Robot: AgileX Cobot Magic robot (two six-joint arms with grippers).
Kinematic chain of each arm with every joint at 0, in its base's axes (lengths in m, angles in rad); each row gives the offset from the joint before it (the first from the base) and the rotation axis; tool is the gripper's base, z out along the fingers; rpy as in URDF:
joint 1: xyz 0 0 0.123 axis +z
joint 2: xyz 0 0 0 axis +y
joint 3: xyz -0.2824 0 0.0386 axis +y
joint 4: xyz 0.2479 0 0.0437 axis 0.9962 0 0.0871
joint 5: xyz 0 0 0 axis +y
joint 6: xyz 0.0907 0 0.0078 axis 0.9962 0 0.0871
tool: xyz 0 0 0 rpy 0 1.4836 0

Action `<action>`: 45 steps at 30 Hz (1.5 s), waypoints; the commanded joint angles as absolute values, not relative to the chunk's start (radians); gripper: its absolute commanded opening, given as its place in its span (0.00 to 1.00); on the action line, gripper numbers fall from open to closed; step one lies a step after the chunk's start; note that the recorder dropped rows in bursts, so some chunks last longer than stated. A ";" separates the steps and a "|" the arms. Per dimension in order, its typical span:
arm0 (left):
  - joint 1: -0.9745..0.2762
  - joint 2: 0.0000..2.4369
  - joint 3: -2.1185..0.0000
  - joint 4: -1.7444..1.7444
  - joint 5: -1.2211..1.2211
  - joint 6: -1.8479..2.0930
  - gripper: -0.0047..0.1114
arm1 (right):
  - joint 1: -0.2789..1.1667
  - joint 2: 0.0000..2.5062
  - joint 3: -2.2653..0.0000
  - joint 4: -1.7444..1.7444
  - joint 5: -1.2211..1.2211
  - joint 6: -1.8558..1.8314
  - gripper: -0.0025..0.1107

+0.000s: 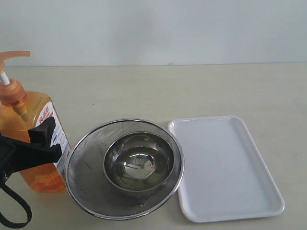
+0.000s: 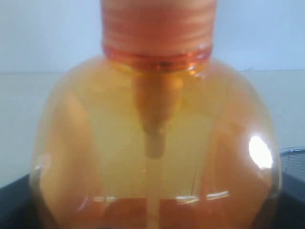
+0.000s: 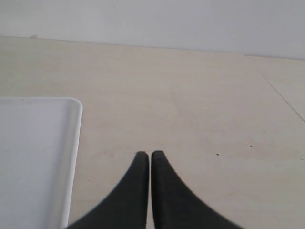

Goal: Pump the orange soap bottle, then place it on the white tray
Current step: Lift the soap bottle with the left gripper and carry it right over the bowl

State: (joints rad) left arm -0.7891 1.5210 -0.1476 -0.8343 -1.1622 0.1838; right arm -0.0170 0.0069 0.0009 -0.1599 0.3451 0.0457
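The orange soap bottle (image 1: 29, 115) stands at the far left of the table, leaning slightly, its pump head (image 1: 14, 55) raised on a white stem. My left gripper (image 1: 38, 143) is closed around the bottle's body, one black finger (image 1: 45, 136) lying across its label. Up close, the bottle (image 2: 152, 143) fills the left wrist view, and black fingers (image 2: 12, 200) show only at the lower corners. The white tray (image 1: 225, 167) lies flat and bare on the right. My right gripper (image 3: 150, 155) is shut with nothing in it, over bare table beside the tray's rim (image 3: 76, 143). It is outside the exterior view.
A round steel mesh strainer (image 1: 81, 158) sits between bottle and tray, with a small shiny steel bowl (image 1: 139, 163) inside it. The strainer's rim (image 2: 293, 160) lies close to the bottle. A pale wall bounds the table at the back.
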 commanded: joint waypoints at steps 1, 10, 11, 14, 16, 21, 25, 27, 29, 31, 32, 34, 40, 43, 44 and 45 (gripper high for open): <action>-0.787 1.526 -0.141 -0.852 -1.120 0.210 0.08 | -0.020 0.000 0.000 -0.167 0.343 0.044 0.02; -0.787 1.459 -0.141 -0.832 -1.146 0.214 0.08 | -0.020 0.000 0.000 -0.167 0.343 0.044 0.02; -0.787 1.446 -0.141 -0.832 -1.146 0.222 0.08 | -0.020 0.000 0.000 -0.167 0.343 0.044 0.02; -0.787 1.406 -0.141 -0.838 -1.141 0.271 0.08 | -0.020 0.000 0.000 -0.167 0.334 0.044 0.02; -0.787 1.377 -0.141 -0.853 -1.135 0.299 0.08 | -0.020 0.000 0.000 -0.167 0.334 0.044 0.02; -0.787 1.285 -0.141 -0.859 -1.102 0.348 0.08 | -0.020 0.000 0.000 -0.167 0.334 0.044 0.02; -0.787 1.217 -0.141 -0.857 -1.096 0.375 0.08 | -0.020 0.000 0.000 -0.167 0.334 0.044 0.02; -0.787 1.178 -0.141 -0.842 -1.096 0.401 0.08 | -0.020 0.000 0.000 -0.167 0.334 0.044 0.02; -0.787 1.138 -0.150 -0.839 -1.082 0.433 0.08 | -0.020 0.000 0.000 -0.167 0.334 0.044 0.02; -0.787 1.104 -0.173 -0.839 -1.046 0.473 0.08 | -0.020 0.000 0.000 -0.167 0.334 0.044 0.02; -0.787 1.087 -0.188 -0.836 -1.025 0.495 0.08 | -0.020 0.000 0.000 -0.167 0.334 0.044 0.02; -0.787 1.060 -0.222 -0.830 -0.984 0.532 0.08 | -0.020 0.000 0.000 -0.167 0.334 0.044 0.02; -0.787 1.019 -0.356 -0.830 -0.877 0.631 0.08 | -0.020 0.000 0.000 -0.167 0.334 0.044 0.02; -0.787 1.019 -0.421 -0.813 -0.805 0.652 0.08 | -0.020 0.000 0.000 -0.167 0.334 0.044 0.02; -0.787 1.019 -0.449 -0.804 -0.779 0.652 0.08 | -0.020 0.000 0.000 -0.167 0.334 0.044 0.02; -0.787 1.019 -0.466 -0.790 -0.759 0.652 0.08 | -0.020 0.000 0.000 -0.167 0.334 0.044 0.02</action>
State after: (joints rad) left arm -0.7872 1.0363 -0.4014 -0.8589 -0.7681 0.6414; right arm -0.0170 0.0069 0.0009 -0.1599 0.3451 0.0457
